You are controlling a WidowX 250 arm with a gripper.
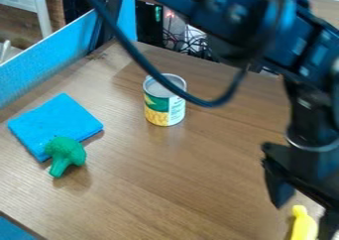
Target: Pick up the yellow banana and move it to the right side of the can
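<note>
**Parted gripper [302,220] beside a yellow thing [305,225] at half past four**

The wood-grained table [198,169] is the largest thing and runs under nearly everything, from the far edge at twelve o'clock down to six. The robot arm [232,11] comes in from twelve and slants across to three o'clock, where it turns down to the gripper. A dark hose [136,55] hangs from the arm in a loop, passing in front of the can's rim in this view. A blue panel [46,60] stands along the table's side at ten o'clock, and loose cables [192,45] tangle beyond the far edge, just past twelve.

The gripper points down towards half past four, its two fingers [278,184] apart. The yellow thing, rounded and narrow at its upper end, shows in the gap between them; whether either finger touches it, I cannot tell.

At nine o'clock a folded blue cloth [56,120] lies flat, turned so that one corner aims at twelve. The can [177,110] stands upright close to the middle of the view, with a green, white and yellow label. The green toy broccoli [65,152] is at eight o'clock, its head over the cloth's edge at the cloth's five o'clock side, its stalk pointing to seven. Smallest in view is the yellow thing, partly cut off by the bottom edge.
</note>
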